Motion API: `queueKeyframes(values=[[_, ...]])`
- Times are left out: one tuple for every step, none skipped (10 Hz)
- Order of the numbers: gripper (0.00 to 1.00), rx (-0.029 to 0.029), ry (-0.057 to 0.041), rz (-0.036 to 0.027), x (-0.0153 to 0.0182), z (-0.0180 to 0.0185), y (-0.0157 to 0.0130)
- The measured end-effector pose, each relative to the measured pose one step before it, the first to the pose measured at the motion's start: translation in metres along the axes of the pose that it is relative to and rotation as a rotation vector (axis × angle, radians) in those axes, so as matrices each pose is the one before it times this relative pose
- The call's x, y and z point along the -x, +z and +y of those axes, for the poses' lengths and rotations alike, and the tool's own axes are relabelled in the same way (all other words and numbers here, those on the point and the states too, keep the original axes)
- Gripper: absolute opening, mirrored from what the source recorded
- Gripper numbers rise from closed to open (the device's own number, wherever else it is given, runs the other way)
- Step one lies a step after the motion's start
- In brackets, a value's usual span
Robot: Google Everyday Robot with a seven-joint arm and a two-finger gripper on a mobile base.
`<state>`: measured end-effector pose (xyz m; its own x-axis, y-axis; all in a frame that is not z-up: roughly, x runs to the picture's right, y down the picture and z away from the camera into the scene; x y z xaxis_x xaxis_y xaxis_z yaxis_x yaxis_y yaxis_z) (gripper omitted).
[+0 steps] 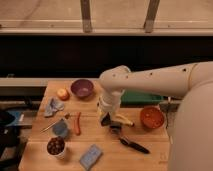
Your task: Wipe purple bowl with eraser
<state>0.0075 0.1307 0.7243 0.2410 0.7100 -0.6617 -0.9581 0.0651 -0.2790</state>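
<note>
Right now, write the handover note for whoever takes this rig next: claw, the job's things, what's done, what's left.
Claw: shut, low over the middle of the table, apart from the purple bowl.
Eraser: probably the dark block lying on the table; not in the claw.
Purple bowl: upright at the table's far side, beside a small orange fruit.
Done: no wiping contact visible.
Left: pick up the eraser, carry it to the bowl, wipe.
</note>
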Motion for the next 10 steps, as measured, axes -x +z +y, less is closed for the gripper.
queueKeyframes(values=[[0.00, -0.00122, -0.01844, -0.00771, 0.01591, 0.00386, -0.00491], [0.00, 0.00119, -0.01065, -0.00952, 0.01688, 0.00030, -0.00576], [0.00, -0.00182, -0.00625, -0.00671, 0.01958, 0.00021, -0.00478], [0.00, 0.00349, -0.01469, -0.00177, 0.02221, 0.00645, -0.00298], [0.00, 0.00451, -0.01917, 0.00806, 0.01973, 0.00786, -0.00025], [0.00, 0.00281, -0.01693, 0.00981, 0.01509, 0.00562, -0.00005], [0.00, 0.00080, -0.00661, 0.00483, 0.00545, 0.00205, 0.00035], [0.00, 0.00033, -0.00210, 0.00125, 0.00246, 0.00059, 0.00000], [0.00, -0.00002, 0.00123, -0.00031, -0.00025, -0.00070, -0.00035], [0.00, -0.00003, 0.00242, -0.00024, -0.00041, -0.00144, -0.00012]])
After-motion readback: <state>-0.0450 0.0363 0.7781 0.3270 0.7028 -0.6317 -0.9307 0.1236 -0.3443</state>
